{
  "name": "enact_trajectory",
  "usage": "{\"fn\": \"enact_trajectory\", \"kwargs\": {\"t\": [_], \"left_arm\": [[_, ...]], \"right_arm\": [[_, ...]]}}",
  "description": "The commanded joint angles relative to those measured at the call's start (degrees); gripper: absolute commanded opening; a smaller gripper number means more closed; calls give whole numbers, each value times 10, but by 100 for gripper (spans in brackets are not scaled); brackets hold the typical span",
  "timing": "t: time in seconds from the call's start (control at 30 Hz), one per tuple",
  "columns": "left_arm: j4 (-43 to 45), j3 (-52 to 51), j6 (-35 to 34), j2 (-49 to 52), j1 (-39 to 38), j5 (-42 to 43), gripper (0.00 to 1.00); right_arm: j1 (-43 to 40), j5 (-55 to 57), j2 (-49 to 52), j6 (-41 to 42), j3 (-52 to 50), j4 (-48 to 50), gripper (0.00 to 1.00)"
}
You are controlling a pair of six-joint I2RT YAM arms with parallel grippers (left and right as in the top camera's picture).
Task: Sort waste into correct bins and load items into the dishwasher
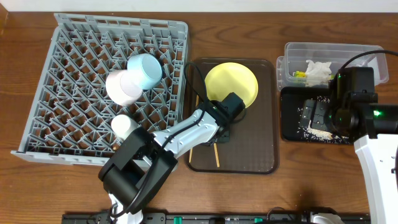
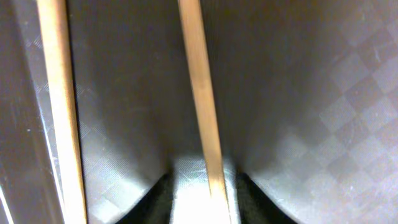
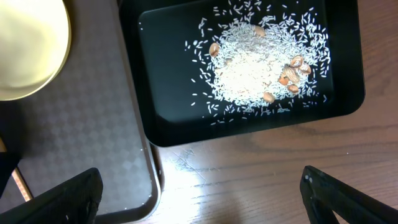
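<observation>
On the brown serving tray (image 1: 255,149) lie the yellow plate (image 1: 231,84) and two wooden chopsticks (image 1: 216,154). My left gripper (image 1: 224,129) is low over the tray; in the left wrist view its fingers (image 2: 202,199) are open on either side of one chopstick (image 2: 202,93), and the other chopstick (image 2: 59,93) lies to the left. My right gripper (image 1: 314,115) is wide open and empty (image 3: 205,199) by the black tray (image 1: 289,134), which holds rice scraps (image 3: 261,68). The clear tub (image 1: 360,50) holds the napkin (image 1: 318,70) and the wrapper (image 1: 300,75).
The grey dish rack (image 1: 68,93) at the left holds the light blue bowl (image 1: 145,68), the pinkish-white bowl (image 1: 124,87) and the white cup (image 1: 124,126). The right wrist view shows the plate's edge (image 3: 25,43) and the brown tray's corner (image 3: 93,137).
</observation>
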Motion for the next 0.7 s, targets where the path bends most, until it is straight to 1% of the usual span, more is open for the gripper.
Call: {"fn": "enact_trajectory", "kwargs": {"t": [0.0,0.03,0.13,0.27,0.4,0.53,0.67], "left_arm": [[-13,-7,26,24,2,-2,20],[-16,-6,28,22,3,-3,15],[-21,-6,28,10,3,-7,6],[-20,-6,29,-14,3,-24,6],[-23,-6,48,-44,3,-41,6],[-32,-3,55,-90,7,-41,6],[-46,0,78,-149,23,-41,6]], "right_arm": [[-5,-2,-5,0,7,0,99],[-5,-2,-5,0,7,0,99],[-5,-2,-5,0,7,0,99],[-5,-3,-5,0,7,-1,99],[-5,-3,-5,0,7,-1,99],[-5,-2,-5,0,7,-1,99],[-5,-3,-5,0,7,-2,99]]}}
